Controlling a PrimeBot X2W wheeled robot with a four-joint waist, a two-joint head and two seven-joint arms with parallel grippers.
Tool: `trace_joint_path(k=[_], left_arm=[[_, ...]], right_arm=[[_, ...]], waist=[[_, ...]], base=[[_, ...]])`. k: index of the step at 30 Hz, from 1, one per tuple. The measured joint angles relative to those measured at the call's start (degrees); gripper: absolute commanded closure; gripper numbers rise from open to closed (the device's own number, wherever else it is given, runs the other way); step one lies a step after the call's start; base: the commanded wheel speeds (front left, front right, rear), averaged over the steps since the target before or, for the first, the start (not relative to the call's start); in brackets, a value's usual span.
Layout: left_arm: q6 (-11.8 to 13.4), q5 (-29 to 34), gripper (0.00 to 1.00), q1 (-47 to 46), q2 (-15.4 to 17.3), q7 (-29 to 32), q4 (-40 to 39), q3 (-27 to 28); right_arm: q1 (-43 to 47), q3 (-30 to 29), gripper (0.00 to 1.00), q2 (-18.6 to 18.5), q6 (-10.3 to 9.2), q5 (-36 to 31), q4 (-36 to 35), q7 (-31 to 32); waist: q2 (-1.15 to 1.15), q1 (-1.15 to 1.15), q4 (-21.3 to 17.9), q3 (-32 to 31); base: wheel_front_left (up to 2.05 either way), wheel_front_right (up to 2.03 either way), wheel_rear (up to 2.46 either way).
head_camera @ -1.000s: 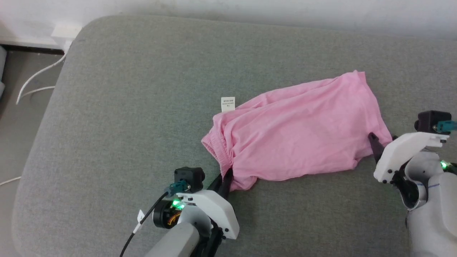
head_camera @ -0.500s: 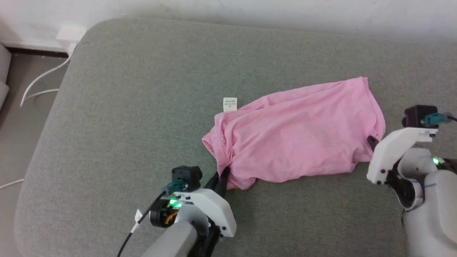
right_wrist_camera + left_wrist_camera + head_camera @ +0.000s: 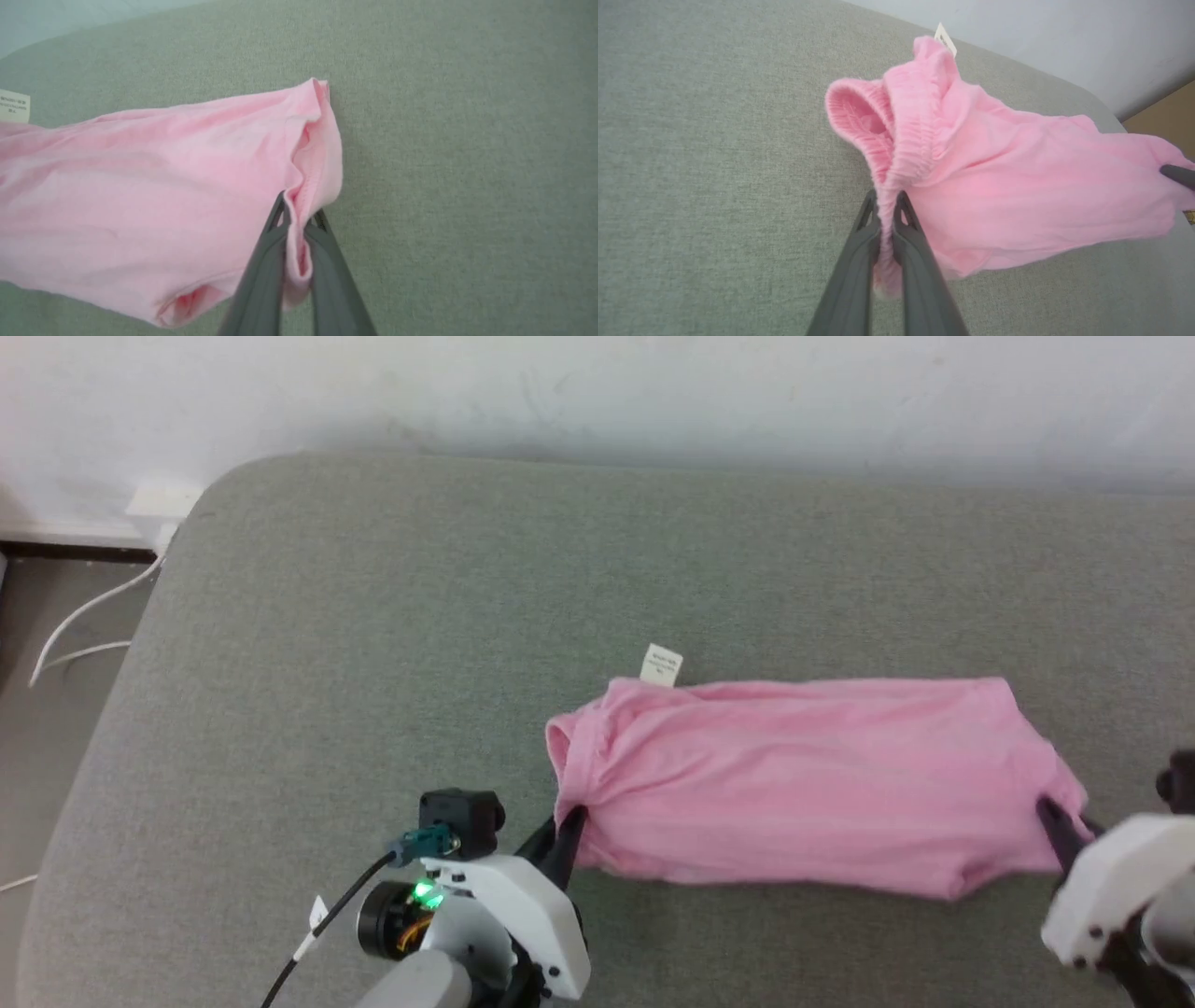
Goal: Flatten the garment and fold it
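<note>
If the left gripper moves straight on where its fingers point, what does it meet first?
The garment: the left gripper is shut on its elastic edge, so more pink cloth lies directly ahead, it seems.

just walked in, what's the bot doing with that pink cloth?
It is at the flattening stage. The left gripper is shut on the elastic-band end of the garment, and the right gripper is shut on the hem at the opposite end. The cloth is stretched long between them over the grey cushion. A white label sticks out at its far edge. No fold is made yet.
</note>
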Motion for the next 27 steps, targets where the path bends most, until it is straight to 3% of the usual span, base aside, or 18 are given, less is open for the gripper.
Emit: trace_joint_path(k=[4,9,10,11,12,13,19,27], left_arm=[[1.3,-1.1,1.00,2.6,1.4,3.4,-3.8,-0.5],[1.8,-2.1,1.00,4.2,1.5,5.2,-3.1,-1.2],[1.8,-2.1,0.89,4.2,1.4,5.2,-2.5,-1.3],[1.8,-2.1,0.47,4.2,1.4,5.1,-1.9,-1.3],[1.8,-2.1,0.00,4.3,1.2,4.9,-1.4,-1.3],[1.8,-2.4,0.00,4.3,1.0,4.6,-0.9,-1.2],[1.9,-2.5,0.00,4.6,0.3,-0.9,-0.3,0.7],[2.7,0.5,0.00,4.9,3.3,-12.8,-2.1,6.2]], right_arm=[[4.7,-0.9,1.00,0.0,0.00,1.1,-1.5,1.7],[5.5,-0.1,1.00,0.0,0.01,1.5,4.4,-0.3],[5.5,0.0,0.99,0.0,0.01,1.2,5.6,-1.4],[5.4,0.0,0.67,0.1,0.02,0.6,7.0,-2.4],[5.2,0.2,0.11,0.0,0.02,0.4,8.5,-3.3],[5.1,0.2,0.00,0.1,0.02,0.3,10.0,-4.1],[4.8,0.2,0.00,0.1,0.01,2.2,12.7,-10.9],[2.8,0.4,0.00,0.0,0.01,0.6,10.2,-19.8]], waist=[[0.00,-0.01,-1.0,-0.1],[0.00,0.00,-1.9,1.0],[0.00,0.00,-2.1,1.2],[0.00,0.00,-2.3,1.3],[0.00,0.00,-2.4,1.3],[0.00,0.01,-2.6,1.3],[0.00,0.00,-2.6,0.2],[0.00,0.00,-2.4,-1.4]], base=[[0.00,0.00,0.00],[0.00,0.00,0.00],[0.00,0.00,0.00],[0.00,0.00,0.00],[0.00,0.00,0.00],[0.00,0.00,0.00],[0.00,0.00,0.00],[0.00,0.00,0.00]])
